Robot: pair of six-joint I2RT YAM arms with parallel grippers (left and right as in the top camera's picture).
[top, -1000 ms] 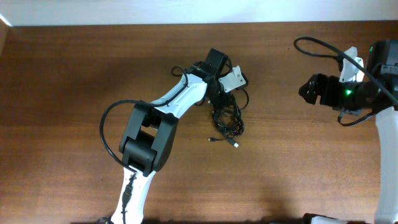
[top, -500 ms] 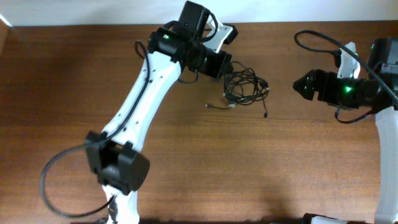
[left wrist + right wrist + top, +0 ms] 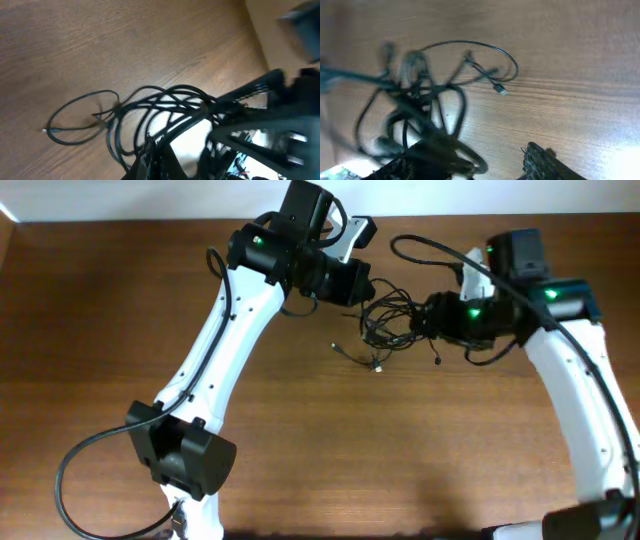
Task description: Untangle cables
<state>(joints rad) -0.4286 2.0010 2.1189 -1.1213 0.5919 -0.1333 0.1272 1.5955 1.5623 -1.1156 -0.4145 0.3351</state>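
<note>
Cables (image 3: 392,321) are one tangled bundle toward the back of the table (image 3: 100,350), strung between both grippers. Left gripper (image 3: 357,283) is clamped on the bundle's left side; in its wrist view the strands converge into its fingers. Right gripper (image 3: 428,320) is at the bundle's right edge, fingers (image 3: 543,161) spread wide, strands bunched at one finger, view blurry. A loose plug end (image 3: 377,366) hangs in the air just in front.

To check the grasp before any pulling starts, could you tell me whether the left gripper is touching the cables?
Touching. The left wrist view shows several strands of the cables bunching together and running straight into the left gripper at the bottom edge.
</note>
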